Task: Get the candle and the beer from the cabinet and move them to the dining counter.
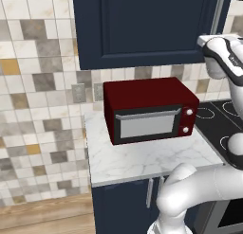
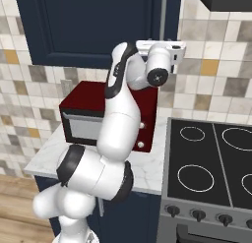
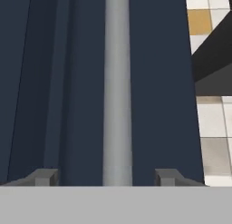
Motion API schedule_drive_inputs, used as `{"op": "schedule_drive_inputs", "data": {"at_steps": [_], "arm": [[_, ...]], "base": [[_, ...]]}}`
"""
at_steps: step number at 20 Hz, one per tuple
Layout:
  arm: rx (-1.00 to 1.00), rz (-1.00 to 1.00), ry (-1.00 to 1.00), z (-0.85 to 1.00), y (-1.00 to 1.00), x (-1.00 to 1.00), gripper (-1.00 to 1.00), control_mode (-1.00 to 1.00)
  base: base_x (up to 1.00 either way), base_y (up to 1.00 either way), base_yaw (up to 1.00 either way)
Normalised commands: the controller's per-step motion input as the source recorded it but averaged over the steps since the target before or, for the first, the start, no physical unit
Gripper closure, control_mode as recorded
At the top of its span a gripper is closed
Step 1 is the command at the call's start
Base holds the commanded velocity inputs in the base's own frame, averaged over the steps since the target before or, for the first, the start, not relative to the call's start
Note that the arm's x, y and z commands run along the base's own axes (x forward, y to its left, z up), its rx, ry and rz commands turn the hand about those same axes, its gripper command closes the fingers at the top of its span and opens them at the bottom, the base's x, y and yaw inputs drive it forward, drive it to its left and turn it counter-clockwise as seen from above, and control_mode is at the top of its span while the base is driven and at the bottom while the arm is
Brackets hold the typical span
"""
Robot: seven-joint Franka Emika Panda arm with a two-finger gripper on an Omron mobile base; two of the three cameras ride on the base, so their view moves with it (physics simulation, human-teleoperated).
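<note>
The navy wall cabinet (image 1: pixel 142 24) (image 2: pixel 88 25) hangs above the worktop with its panelled door shut. Its long silver bar handle (image 3: pixel 118 82) (image 2: pixel 163 15) (image 1: pixel 217 15) runs down the door's right edge. In the hand view my gripper (image 3: pixel 106 177) is open and straddles that handle, one fingertip (image 3: pixel 45 177) on each side with a gap to the bar. The arm reaches up to the handle in both base views. The candle and the beer are hidden. The dining counter is out of view.
A red toaster oven stands on the small marble worktop (image 1: pixel 142 157) right under the cabinet. A black cooktop (image 2: pixel 211 163) lies to its right, with a dark range hood (image 2: pixel 226 1) above. A tiled wall (image 1: pixel 38 86) runs behind.
</note>
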Motion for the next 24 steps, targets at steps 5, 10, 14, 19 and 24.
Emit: {"op": "schedule_drive_inputs", "data": {"at_steps": [5,10,14,19,24], "arm": [[0.0,0.0,0.01,-0.13,0.0,0.24,1.0,-1.0],[-0.06,0.0,0.04,-0.13,0.04,0.02,1.0,-1.0],[-0.1,0.0,0.06,-0.13,0.32,0.0,1.0,-1.0],[-0.1,0.0,0.1,-0.11,0.4,-0.01,1.0,-1.0],[-0.04,0.01,0.02,-0.07,0.23,-0.45,1.0,-1.0]], "base": [[0.0,0.0,0.0],[0.0,0.0,0.0],[0.0,0.0,0.0],[0.0,0.0,0.0],[0.0,0.0,0.0]]}}
